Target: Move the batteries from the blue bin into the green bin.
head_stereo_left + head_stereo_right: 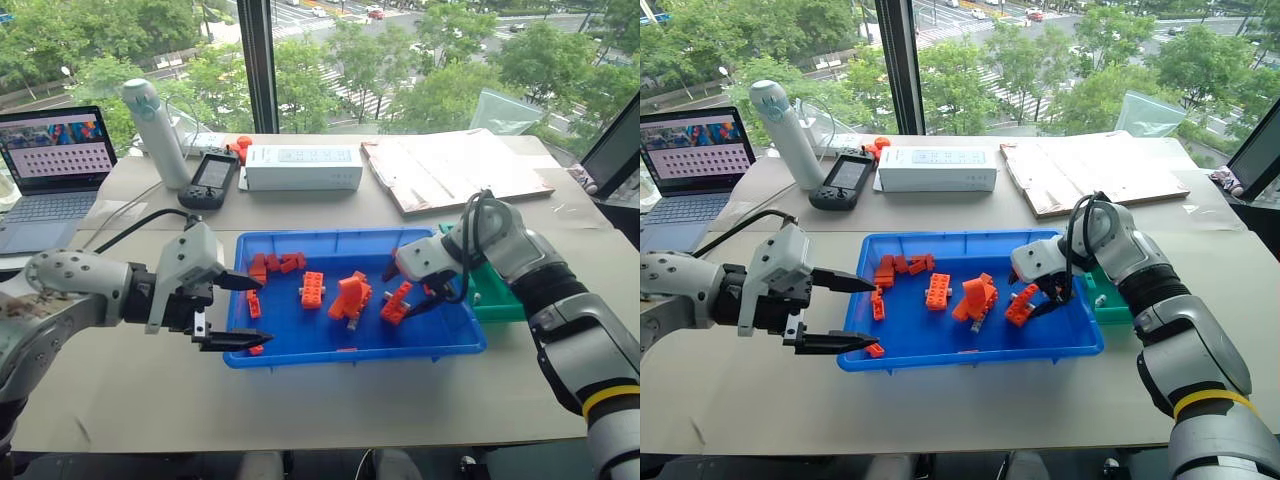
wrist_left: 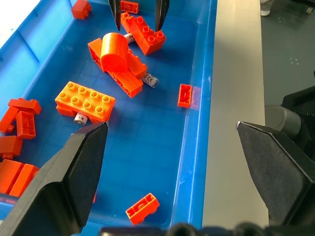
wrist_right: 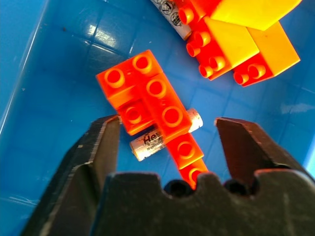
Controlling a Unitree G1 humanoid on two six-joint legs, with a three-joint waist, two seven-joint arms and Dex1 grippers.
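Blue bin (image 1: 300, 345): big flat tray on the desk (image 1: 300, 410), full of orange bricks (image 1: 312, 289) with batteries hidden under them.
Green bin (image 1: 497, 300): small, touching the blue bin's right end, behind the right arm.
Left tool (image 1: 228, 311): wide open, holding nothing, at the blue bin's left rim.
Right tool (image 3: 167, 135): half open, holding nothing yet, one finger on each side of a battery and the brick on it.
Battery (image 3: 150, 143): lies flat, crossways under the brick, ends pointing toward each finger.
Good way: turn the tool to squeeze its round sides, not the brick.

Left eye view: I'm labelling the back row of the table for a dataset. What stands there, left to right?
Laptop → white bottle → black handheld device → white box → cardboard sheet.
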